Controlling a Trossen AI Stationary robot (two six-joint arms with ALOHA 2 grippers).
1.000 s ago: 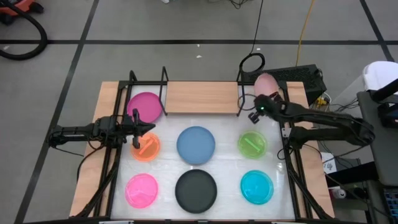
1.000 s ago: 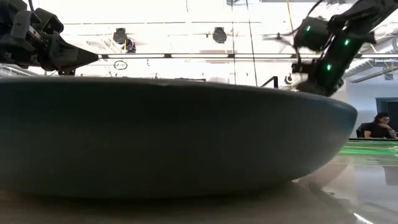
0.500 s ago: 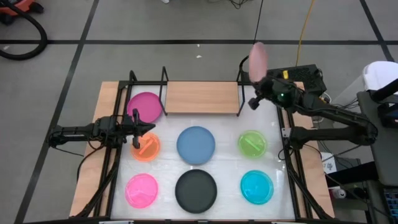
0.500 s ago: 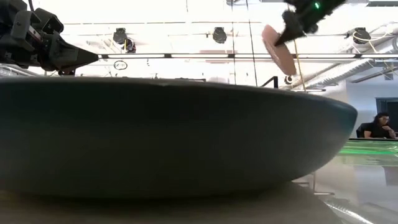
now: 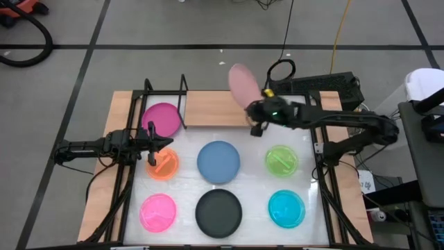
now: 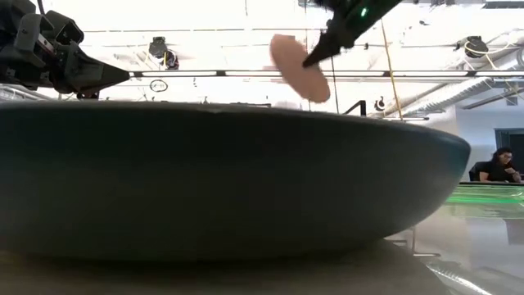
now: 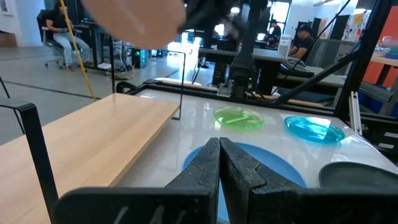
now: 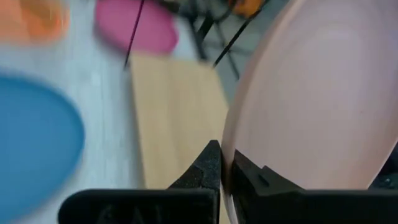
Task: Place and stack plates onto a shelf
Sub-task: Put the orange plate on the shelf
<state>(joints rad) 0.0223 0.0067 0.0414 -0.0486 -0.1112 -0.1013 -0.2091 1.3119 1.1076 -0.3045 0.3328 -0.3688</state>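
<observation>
My right gripper (image 5: pixel 255 111) is shut on the pale pink plate (image 5: pixel 243 83) and carries it in the air over the right part of the wooden shelf (image 5: pixel 215 107); the low view shows the plate (image 6: pixel 299 67) high up. The magenta plate (image 5: pixel 161 118) lies flat on the table just left of the shelf. Orange (image 5: pixel 163 164), blue (image 5: pixel 218 161), green (image 5: pixel 282 161), hot pink (image 5: pixel 158 212), black (image 5: pixel 218 212) and cyan (image 5: pixel 286 208) plates lie on the white table. My left gripper (image 5: pixel 168 144) is shut, hovering between the magenta and orange plates. My right gripper pinches the pale pink plate by its rim (image 8: pixel 231 149) between the two fingers, one on each face. The fingers slant down from the table's right side (image 6: pixel 315 57). The plate is lifted clear of the shelf and tilted steeply.
Black wire uprights (image 5: pixel 183 97) stand at the shelf's ends, one pair beside the magenta plate and one near my right gripper (image 5: pixel 267 97). The shelf's middle is bare wood (image 7: pixel 93 137). The black plate (image 6: pixel 229 180) fills the low view. People sit at desks beyond the table (image 6: pixel 499 166).
My right gripper has risen from the table's back right corner with the pale pink plate, then swung toward the table's left over the shelf. The plate has been lifted clear, turned nearly on edge, and now shows more of its face.
</observation>
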